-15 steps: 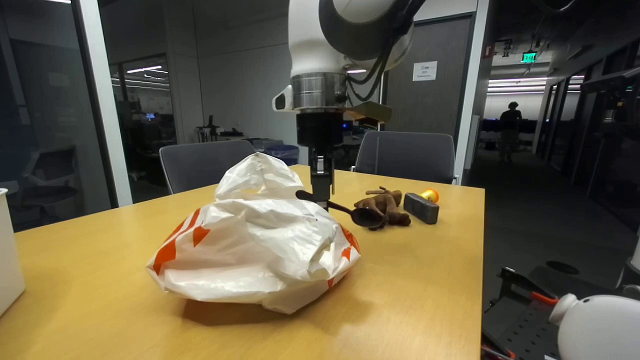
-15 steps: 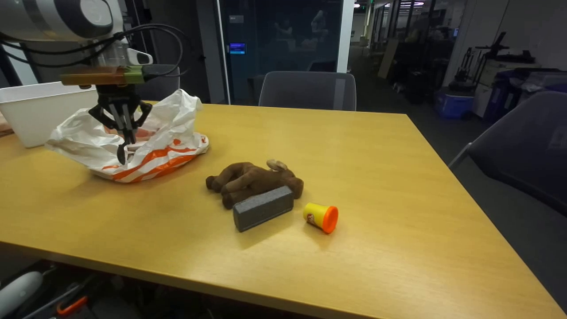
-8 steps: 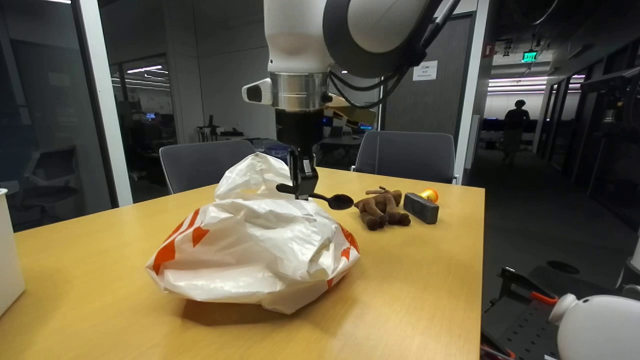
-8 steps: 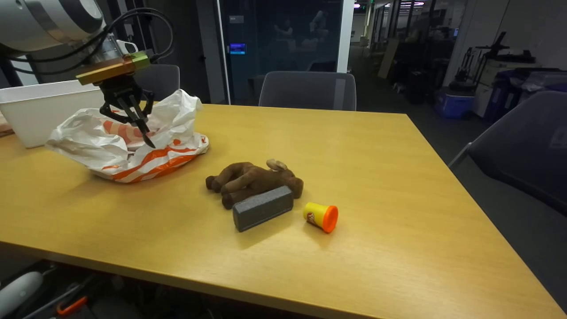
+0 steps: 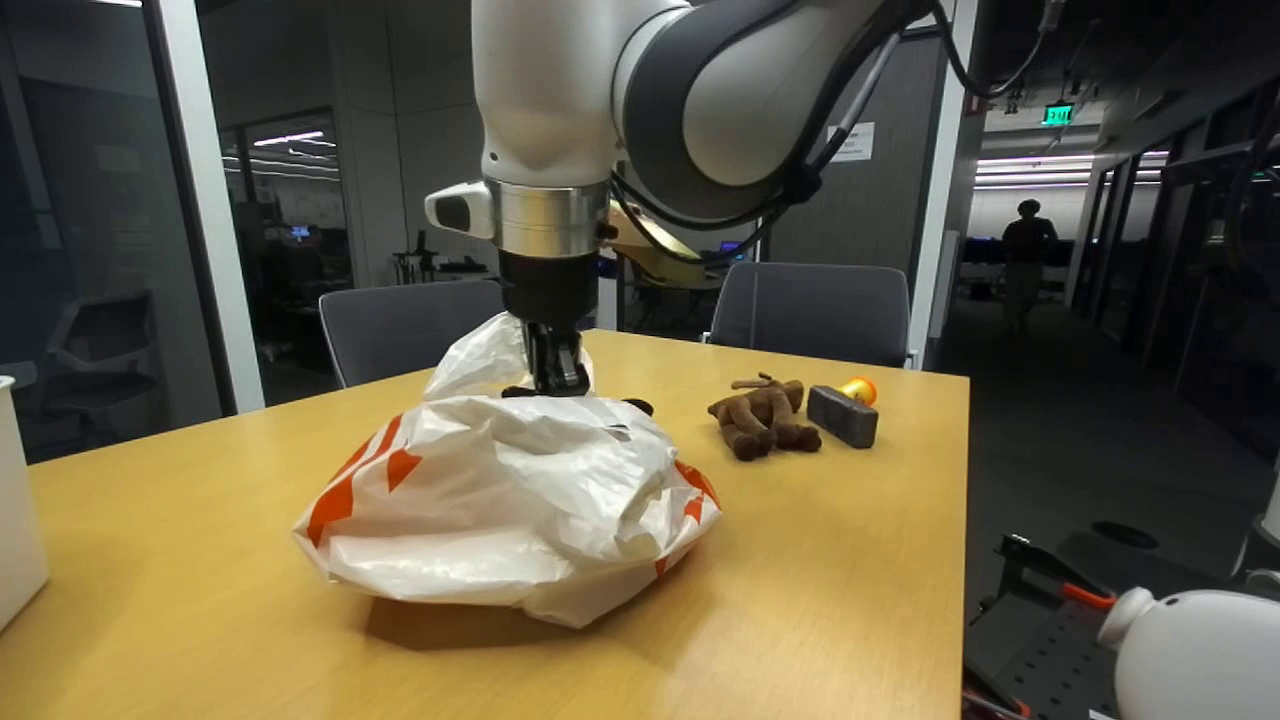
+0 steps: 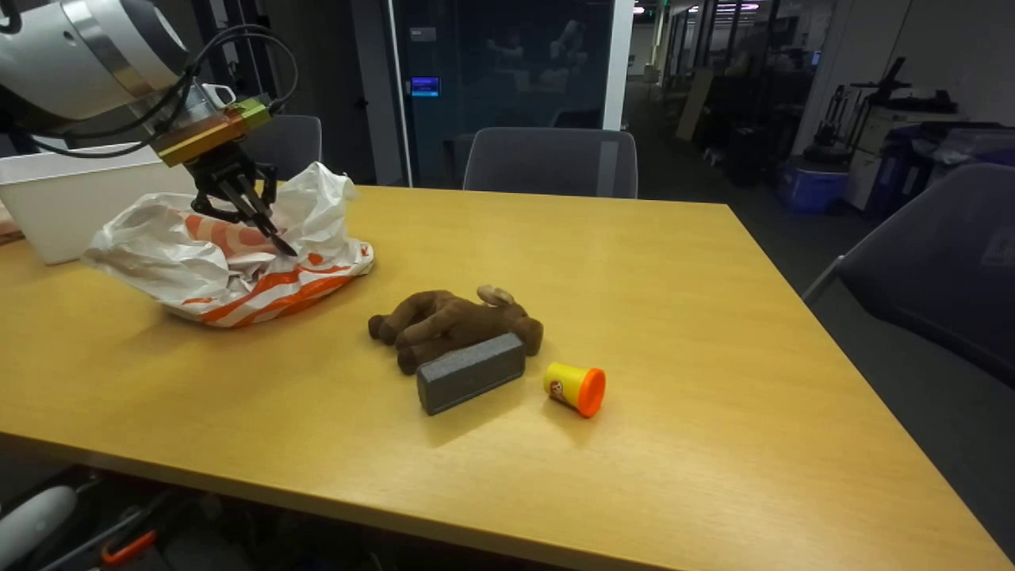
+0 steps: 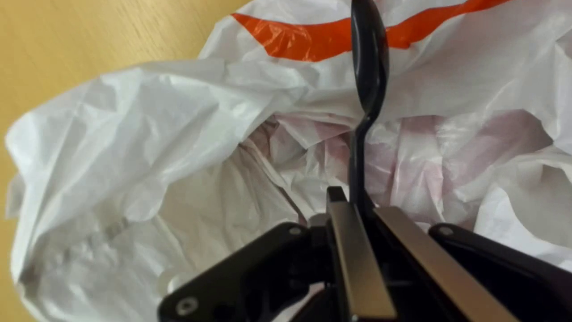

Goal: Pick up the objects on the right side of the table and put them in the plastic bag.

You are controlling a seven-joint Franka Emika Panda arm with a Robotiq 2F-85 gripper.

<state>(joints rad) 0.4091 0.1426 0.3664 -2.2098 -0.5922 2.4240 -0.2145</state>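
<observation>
My gripper (image 7: 359, 205) is shut on a black spoon (image 7: 369, 58), whose bowl points away from the fingers. In the wrist view the spoon is over the opening of the white and orange plastic bag (image 7: 134, 125). In an exterior view the gripper (image 6: 264, 225) is tilted over the bag (image 6: 289, 297), with the spoon (image 6: 283, 245) at its tip. In an exterior view the near side of the bag (image 5: 510, 510) hides most of the spoon. A brown plush animal (image 6: 452, 319), a dark grey block (image 6: 473, 373) and a yellow tub with an orange lid (image 6: 567, 386) lie on the table.
A white bin (image 6: 79, 202) stands beside the bag; its edge also shows in an exterior view (image 5: 15, 510). Chairs (image 5: 812, 312) stand round the wooden table (image 6: 674, 476). The plush and the block lie close together, with the tub near the block's end.
My gripper has moved over the bag, tilting on the way, with the spoon still held. The bag's raised far edge has shifted slightly. The plush, block and tub have not moved.
</observation>
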